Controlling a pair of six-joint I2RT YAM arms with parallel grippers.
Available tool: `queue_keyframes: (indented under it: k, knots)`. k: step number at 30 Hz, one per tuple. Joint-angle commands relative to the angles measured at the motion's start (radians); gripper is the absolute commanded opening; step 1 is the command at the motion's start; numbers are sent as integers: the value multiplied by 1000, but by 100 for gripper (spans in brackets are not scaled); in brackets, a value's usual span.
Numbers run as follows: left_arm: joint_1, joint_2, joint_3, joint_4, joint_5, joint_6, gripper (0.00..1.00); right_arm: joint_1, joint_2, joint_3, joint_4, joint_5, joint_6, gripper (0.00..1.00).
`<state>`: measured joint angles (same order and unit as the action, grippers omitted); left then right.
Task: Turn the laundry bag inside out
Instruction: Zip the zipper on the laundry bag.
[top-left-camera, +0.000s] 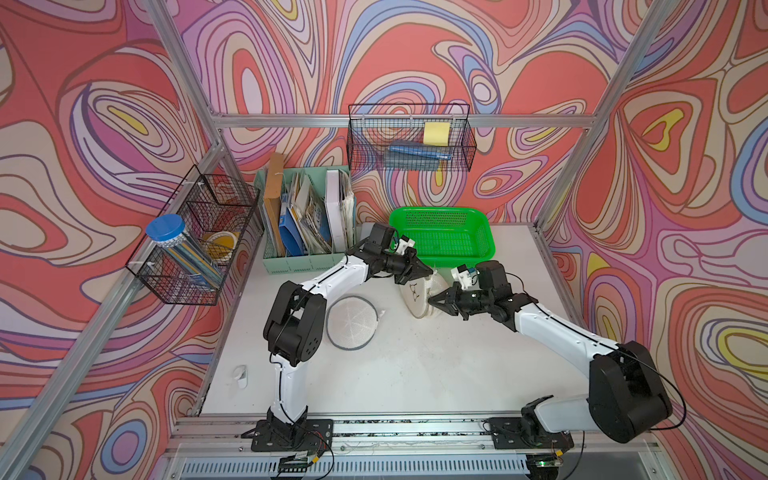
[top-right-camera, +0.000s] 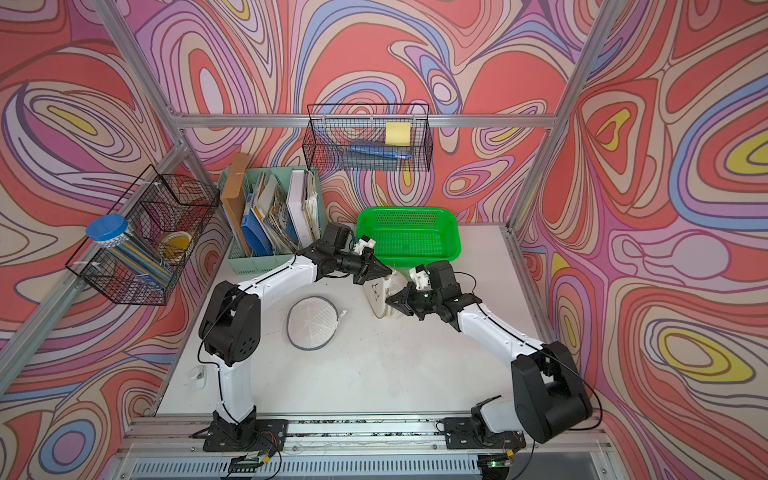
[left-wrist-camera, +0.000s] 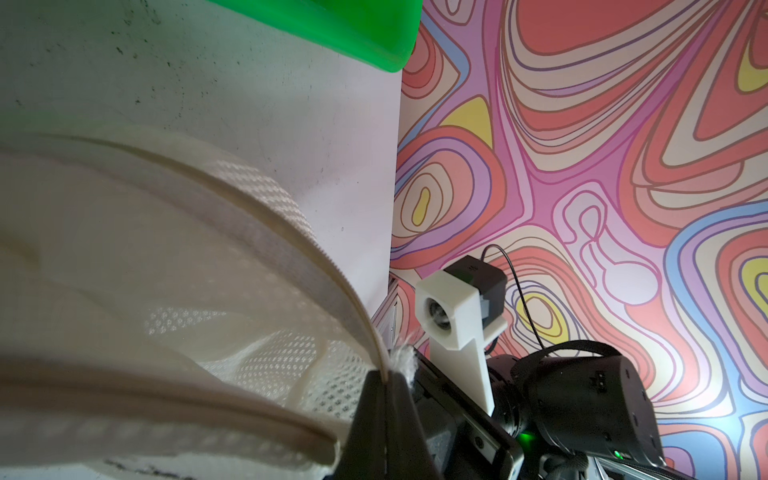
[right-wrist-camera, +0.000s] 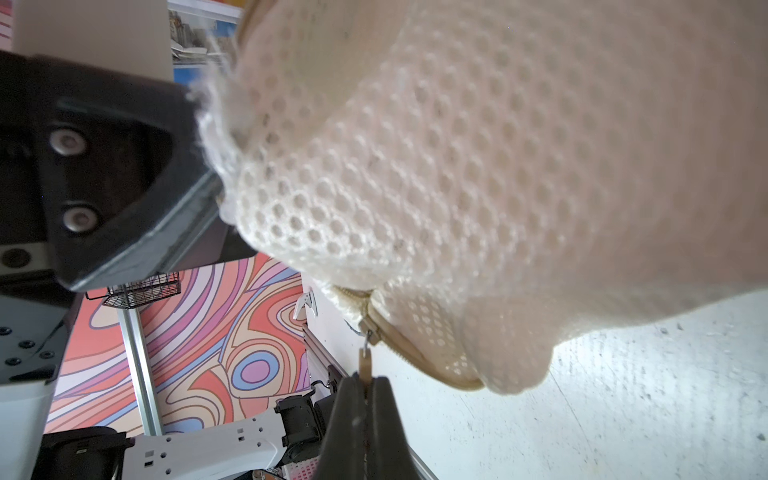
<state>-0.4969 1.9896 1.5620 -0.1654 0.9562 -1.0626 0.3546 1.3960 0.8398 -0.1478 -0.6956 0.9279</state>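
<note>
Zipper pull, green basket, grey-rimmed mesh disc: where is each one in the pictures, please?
zipper pull (right-wrist-camera: 365, 365), right wrist view, on its tan tab.
green basket (top-left-camera: 436, 218), in a top view, on its perforated far wall.
grey-rimmed mesh disc (top-left-camera: 352, 322), in a top view, on its white middle.

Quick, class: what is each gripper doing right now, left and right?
Left gripper: closed, holding the bag by its edge.
Right gripper: closed, holding the zip pull.
</note>
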Motion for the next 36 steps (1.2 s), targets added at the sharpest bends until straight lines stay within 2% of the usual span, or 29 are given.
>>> queue_keyframes:
  k: [1,8,23,27,36]
  knots:
    - [-2,-39,-2,-16,-8,14,0,-3,-6,36,1,22,-25,8]
    - [-10,-47,-11,-13,-20,4,0,-4,12,28,75,29,19,14]
    - [-16,-55,-22,18,-30,-28,0,-4,34,29,76,23,45,16]
    - [-16,-57,-22,3,-58,-31,0,-3,28,24,40,33,34,19]
    - [-16,-54,-25,14,-83,-60,0,1,32,-2,105,10,69,20]
